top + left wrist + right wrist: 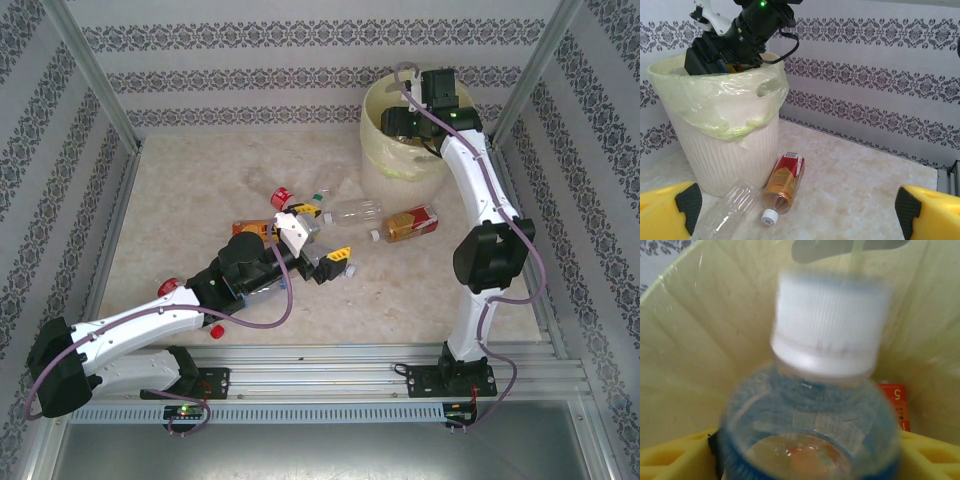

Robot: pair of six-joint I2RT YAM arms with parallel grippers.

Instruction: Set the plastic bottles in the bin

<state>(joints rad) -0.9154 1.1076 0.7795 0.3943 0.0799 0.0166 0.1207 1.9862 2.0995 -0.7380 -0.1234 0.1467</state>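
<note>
A plastic bottle [815,410] with a white cap [832,325] and a blue label band sat between the fingers of the right pincer [807,460], cap pointing away from it. It was smeared by blur, so whether the pads pressed it or stood off it could not be told. Around and beyond it rose the inner wall of the bin [705,350]. Deep inside, just above the pincer's right finger, a red label [896,407] was cut off by that finger and the bottle's shoulder. From above, this pincer hung in the bin's mouth, near the patterned wall [880,75] and a frame post [540,60].

The left pincer [797,212] gaped wide, with nothing between its yellow fingers. Ahead and to its left lay a red-labelled bottle [785,182] of amber drink, white cap toward the pincer, just beside the bin's foot. A clear bottle [732,210] lay alongside, its near end cut off by the picture's edge. Ahead and to the right, bare table [865,185] ran open up to the wall. Under the left arm [150,320] more bottles lay mostly hidden, a red cap [168,287] showing.
</note>
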